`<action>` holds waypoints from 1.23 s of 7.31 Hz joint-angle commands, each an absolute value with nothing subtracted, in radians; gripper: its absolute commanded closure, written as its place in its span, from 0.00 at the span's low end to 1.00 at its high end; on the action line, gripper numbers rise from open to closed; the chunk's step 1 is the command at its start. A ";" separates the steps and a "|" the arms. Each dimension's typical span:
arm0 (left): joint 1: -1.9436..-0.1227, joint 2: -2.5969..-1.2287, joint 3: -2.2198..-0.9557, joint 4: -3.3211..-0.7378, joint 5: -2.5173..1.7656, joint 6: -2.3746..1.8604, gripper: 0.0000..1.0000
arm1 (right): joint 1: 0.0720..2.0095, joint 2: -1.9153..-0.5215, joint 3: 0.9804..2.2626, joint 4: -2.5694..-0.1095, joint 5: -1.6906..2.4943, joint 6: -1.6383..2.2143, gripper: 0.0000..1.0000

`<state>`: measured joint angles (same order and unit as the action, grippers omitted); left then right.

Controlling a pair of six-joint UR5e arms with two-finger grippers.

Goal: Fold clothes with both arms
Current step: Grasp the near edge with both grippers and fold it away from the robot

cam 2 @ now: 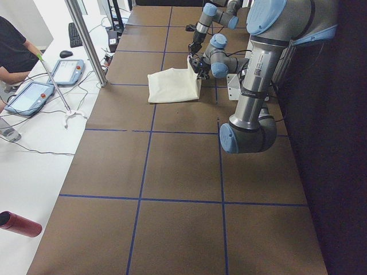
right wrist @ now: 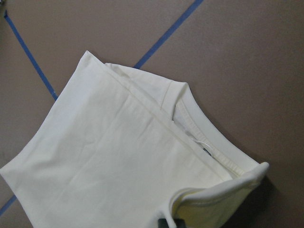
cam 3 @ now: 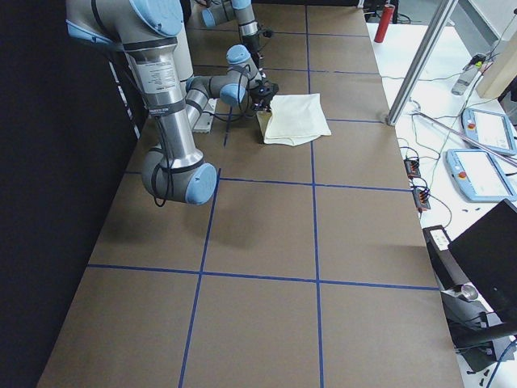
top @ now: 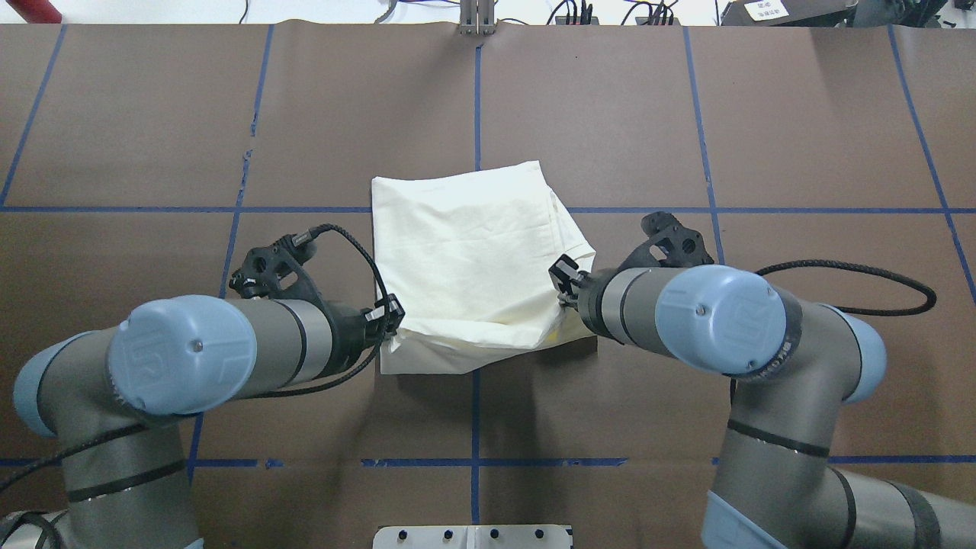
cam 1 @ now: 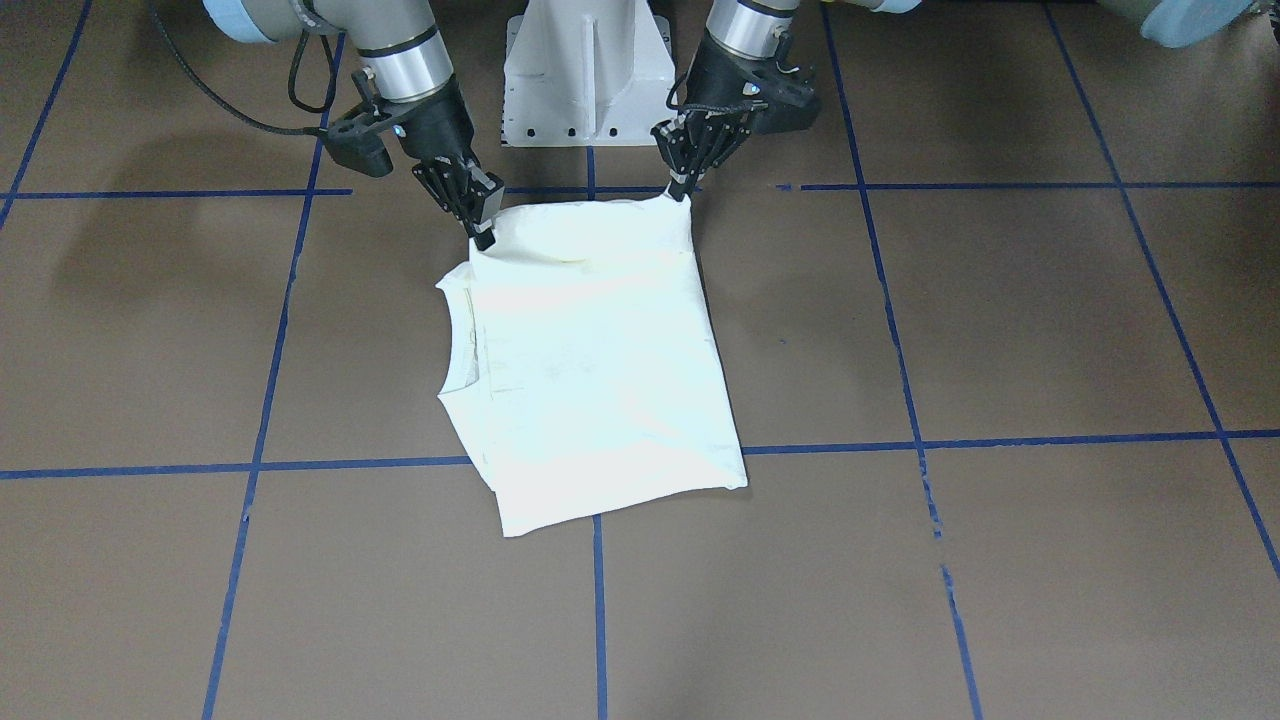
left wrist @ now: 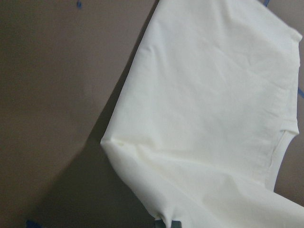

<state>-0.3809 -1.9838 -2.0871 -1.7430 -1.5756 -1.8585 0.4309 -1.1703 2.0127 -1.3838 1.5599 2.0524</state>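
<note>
The cream T-shirt (cam 1: 590,370) lies folded into a rectangle on the brown table, print hidden, with its ribbed collar (cam 1: 462,340) at the robot's right side. My left gripper (cam 1: 683,185) is shut on the shirt's near corner on its side and lifts it well off the table. My right gripper (cam 1: 483,235) is shut on the near corner by the collar. In the overhead view the shirt (top: 465,252) lies between the left gripper (top: 390,316) and the right gripper (top: 566,286). The left wrist view shows the raised fold of the shirt (left wrist: 209,118); the right wrist view shows the shirt (right wrist: 109,156) and its collar (right wrist: 209,147).
The white pedestal (cam 1: 585,75) stands just behind the shirt's near edge. Blue tape lines (top: 476,114) cross the brown table. Beyond the far edge, a desk holds teach pendants (cam 2: 31,94), a metal pole (cam 2: 86,40) and a red bottle (cam 2: 20,223).
</note>
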 commanded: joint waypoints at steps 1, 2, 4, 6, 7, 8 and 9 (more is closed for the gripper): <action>-0.486 -2.040 -1.999 -1.753 -1.580 -1.771 1.00 | 0.543 -1.091 1.890 -1.379 1.669 2.051 1.00; -0.514 -2.087 -1.917 -1.762 -1.578 -1.757 1.00 | 0.549 -1.080 1.852 -1.378 1.675 2.051 1.00; -0.549 -2.105 -1.818 -1.847 -1.577 -1.752 1.00 | 0.554 -1.008 1.758 -1.378 1.677 2.052 1.00; -0.584 -2.135 -1.741 -1.864 -1.572 -1.701 1.00 | 0.569 -0.985 1.697 -1.358 1.692 2.048 1.00; -0.594 -2.163 -1.676 -1.896 -1.572 -1.700 1.00 | 0.586 -0.968 1.634 -1.301 1.710 2.049 1.00; -0.600 -2.180 -1.601 -1.972 -1.571 -1.692 1.00 | 0.601 -0.935 1.564 -1.269 1.727 2.049 1.00; -0.612 -2.189 -1.553 -2.018 -1.571 -1.677 1.00 | 0.609 -0.902 1.516 -1.267 1.729 2.048 1.00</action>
<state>-0.5992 -2.1730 -1.6201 -1.9570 -1.5715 -1.6917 0.5960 -0.9392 1.5824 -1.2859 1.7196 2.0489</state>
